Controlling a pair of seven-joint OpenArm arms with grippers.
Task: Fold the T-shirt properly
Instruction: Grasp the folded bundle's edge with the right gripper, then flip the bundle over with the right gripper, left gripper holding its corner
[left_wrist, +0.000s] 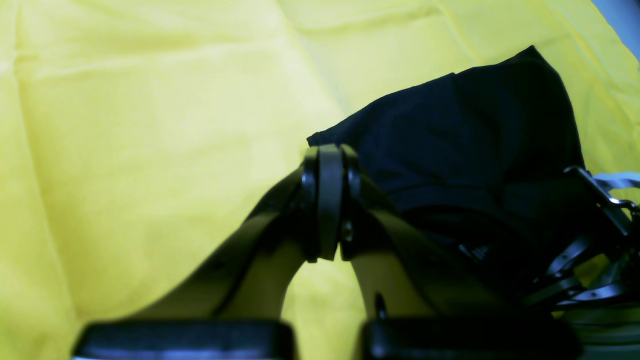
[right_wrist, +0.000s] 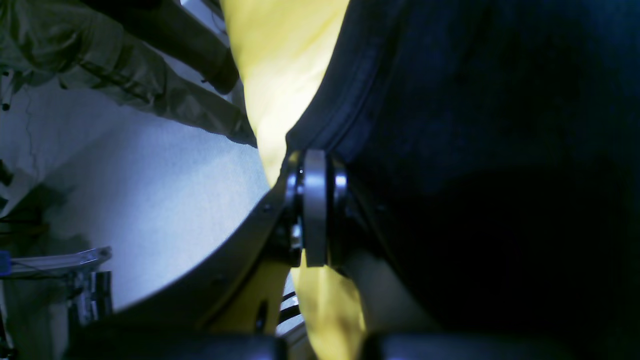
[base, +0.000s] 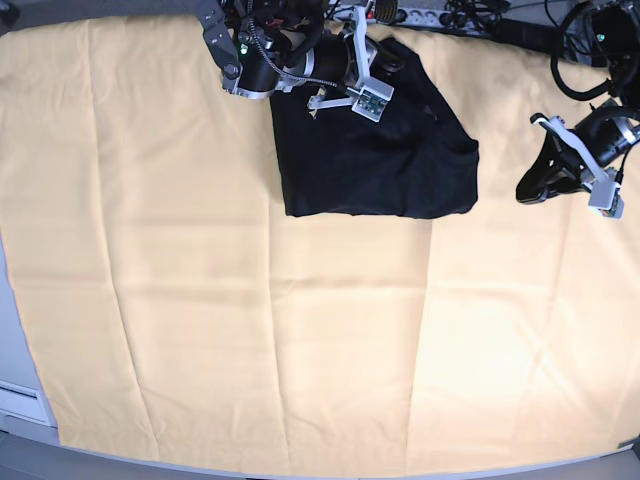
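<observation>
The right gripper (right_wrist: 315, 207), jaws pressed together, pinches the black T-shirt's (base: 380, 165) top edge; the left gripper (left_wrist: 330, 200), clamped empty, hovers beside the shirt over the yellow cloth (base: 200, 300).

No readable text, labels, numbers anywhere

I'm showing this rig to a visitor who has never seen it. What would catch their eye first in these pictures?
First, the black T-shirt, a dark folded block at the top centre of the base view against the wide pale yellow cloth covering the table. Next, the right end effector at the shirt's upper edge, shut on its hem. The left end effector sits shut over bare cloth at the right, apart from the shirt.
</observation>
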